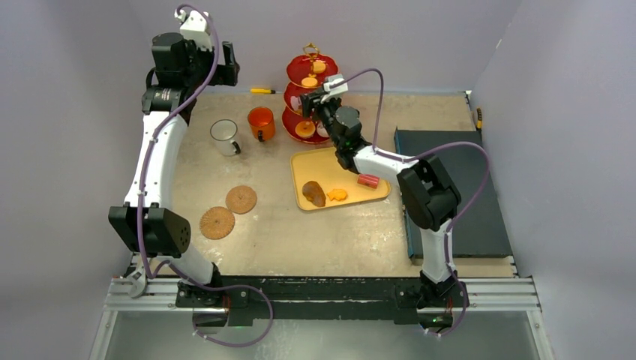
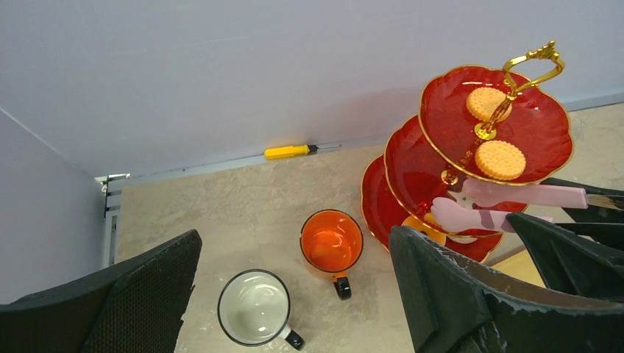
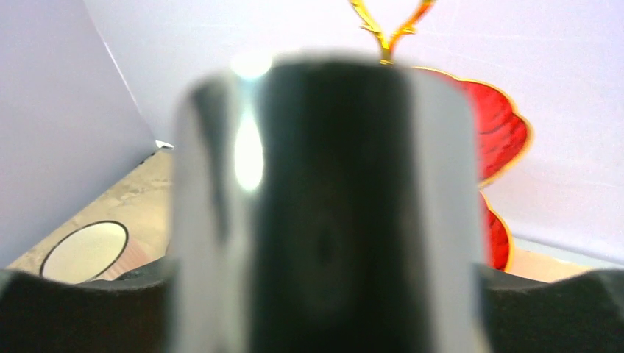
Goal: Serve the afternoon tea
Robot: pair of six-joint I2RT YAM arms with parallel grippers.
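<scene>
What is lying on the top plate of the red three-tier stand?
Two round biscuits lie on the top plate. The plates below are partly covered, so their contents stay unclear.

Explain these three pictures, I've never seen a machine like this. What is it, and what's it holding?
Two robot arms are bolted to a table's near edge. One picture looks down from above; the others come from a camera on each wrist. On the table: a red three-tier stand with biscuits, white mug, orange mug, two coasters, a yellow tray of toy pastries. The left pincer is open and empty. The right pincer grips pink tongs at the stand.
</scene>
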